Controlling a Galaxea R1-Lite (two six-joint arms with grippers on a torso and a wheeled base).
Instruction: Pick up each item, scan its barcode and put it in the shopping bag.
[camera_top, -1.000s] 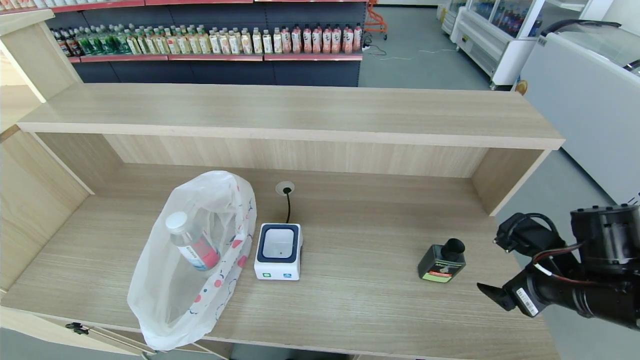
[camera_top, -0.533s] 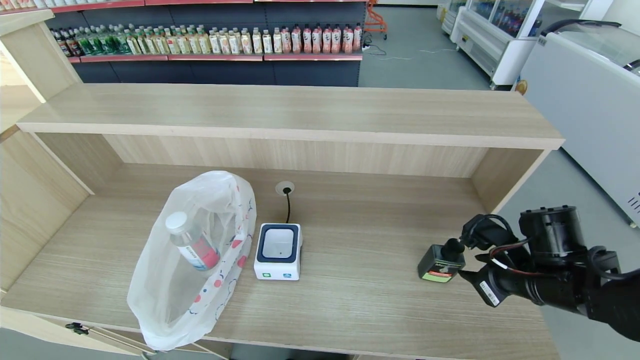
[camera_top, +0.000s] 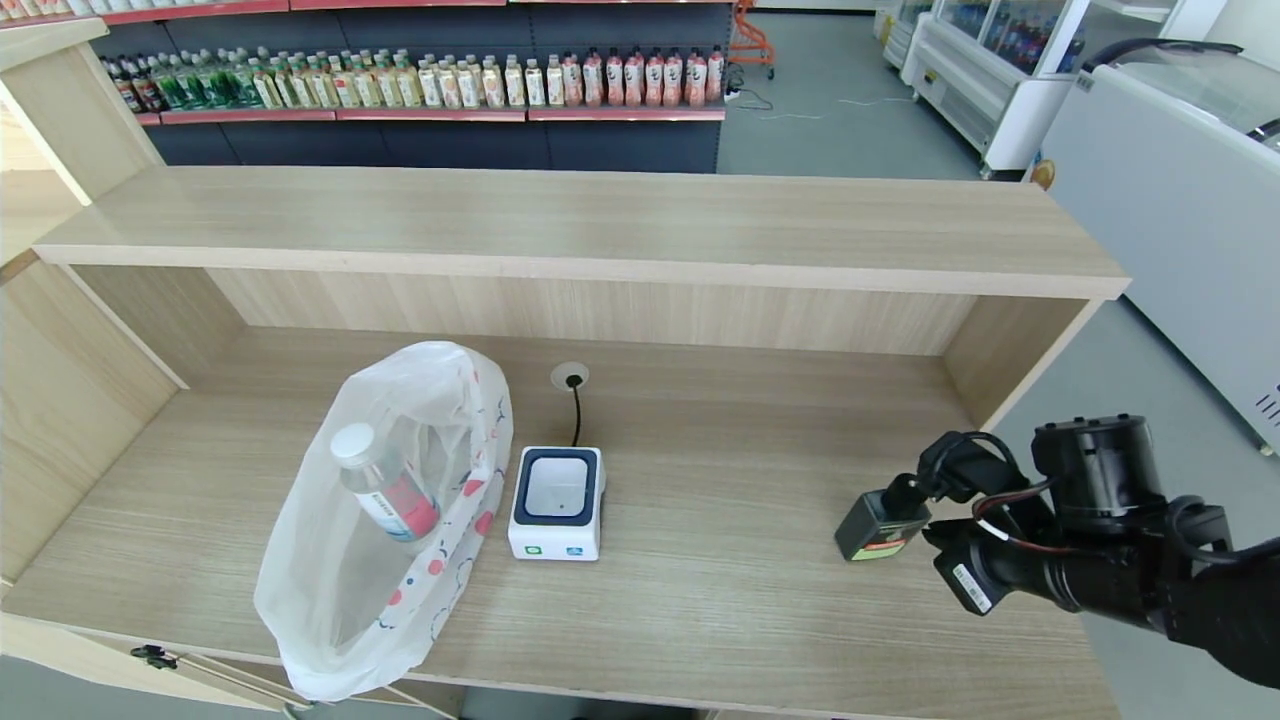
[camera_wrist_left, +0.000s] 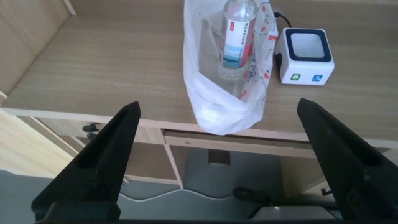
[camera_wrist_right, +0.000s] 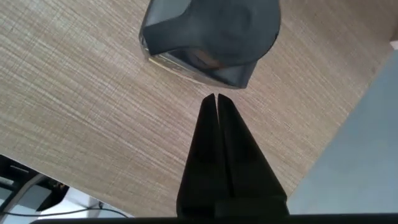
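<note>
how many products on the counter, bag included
2. A water bottle inside the shopping bag; a dark bottle on the counter by the right hand. The bag's folds may hide more.

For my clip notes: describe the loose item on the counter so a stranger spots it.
On the wooden counter, go to the right end, away from the white scanner and plastic bag. A small dark bottle sits there, black-capped with a green-and-red label, the only item outside the bag.

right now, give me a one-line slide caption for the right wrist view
Shut right end effector aimed at the small dark grey bottle with black cap on the light wood-grain counter.
</note>
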